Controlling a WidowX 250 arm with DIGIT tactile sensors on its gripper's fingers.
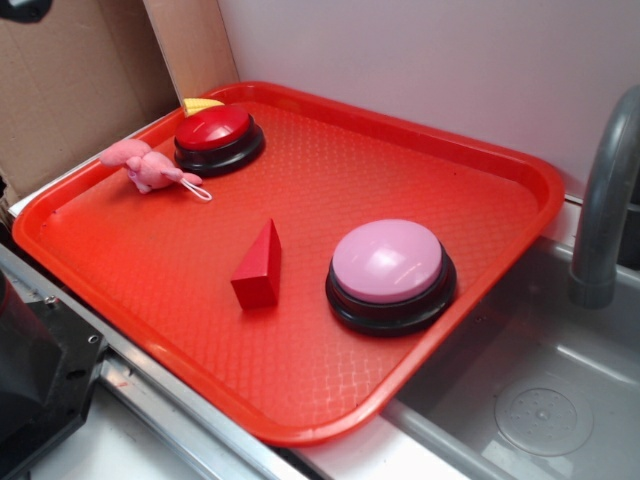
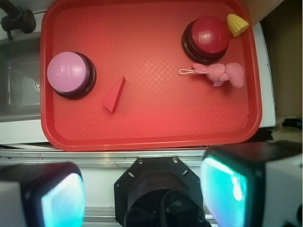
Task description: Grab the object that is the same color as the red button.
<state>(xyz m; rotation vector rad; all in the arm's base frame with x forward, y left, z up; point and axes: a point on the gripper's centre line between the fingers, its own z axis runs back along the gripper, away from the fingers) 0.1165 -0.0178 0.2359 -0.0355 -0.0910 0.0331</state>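
Observation:
A small matte red wedge block lies near the middle of the red tray; the wrist view shows the wedge left of centre. The glossy red button on its black base sits at the tray's far left corner and appears again, as the red button, at upper right of the wrist view. My gripper hangs high above the near side of the tray, over the robot's black base. Its two fingers stand wide apart with nothing between them. It is far from the wedge.
A larger pink-domed button sits just right of the wedge. A pink plush toy with a string and a yellow piece lie by the red button. A sink with a grey faucet is on the right. Cardboard stands behind.

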